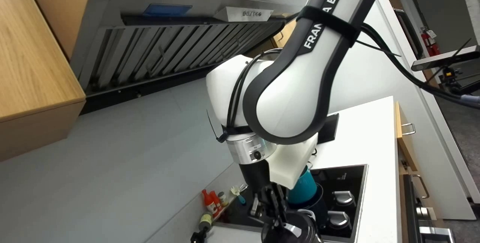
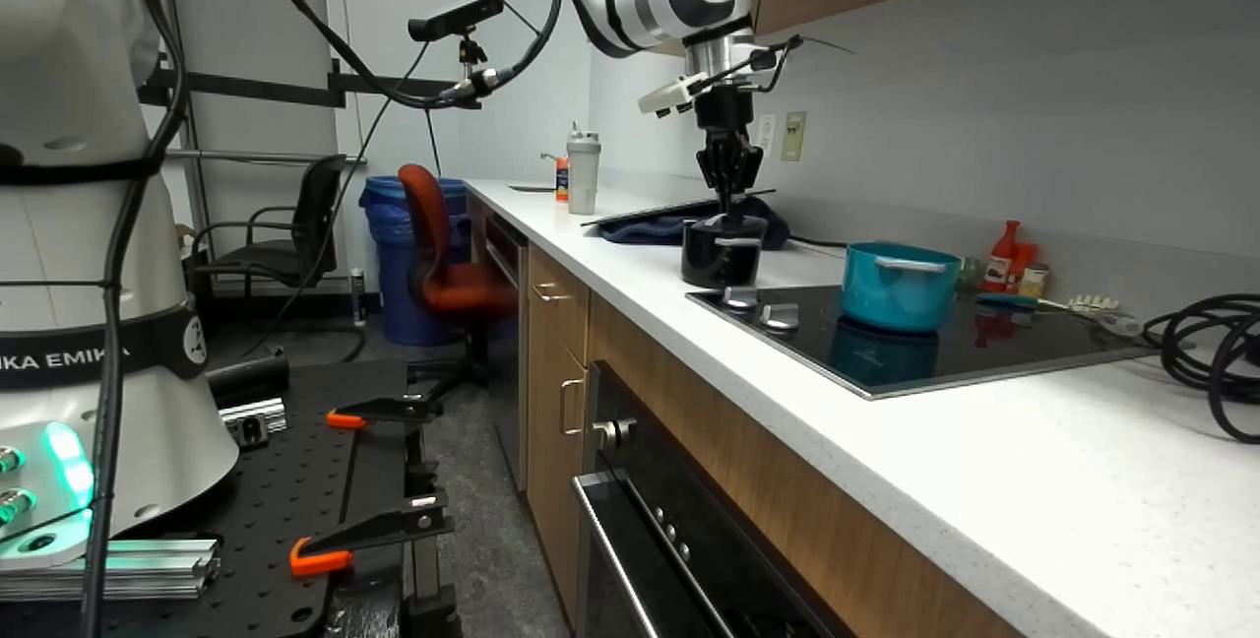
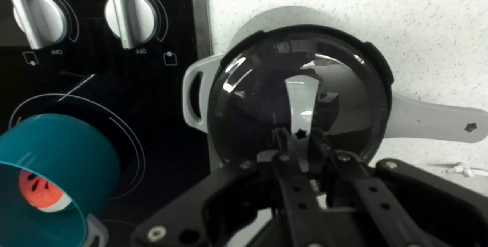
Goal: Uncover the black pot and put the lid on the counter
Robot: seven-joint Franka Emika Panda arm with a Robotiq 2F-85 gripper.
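White counter (image 2: 1063,480) runs along a grey wall (image 2: 1034,106), a black cooktop (image 2: 984,357) set into it. You'll find the black pot (image 2: 719,264) on the counter, between its front edge and its wall edge, just beside the cooktop; the lid (image 3: 263,106) is on, the pot's long grey handle (image 3: 434,121) pointing away from the cooktop. Your gripper (image 3: 301,140) points down at the lid, jaws a narrow gap apart, one finger on each side of its pale handle (image 3: 302,94); whether they press on it cannot be told. A teal pot (image 2: 898,293) stands on the cooktop, red bottles (image 2: 1002,254) at the counter's wall edge.
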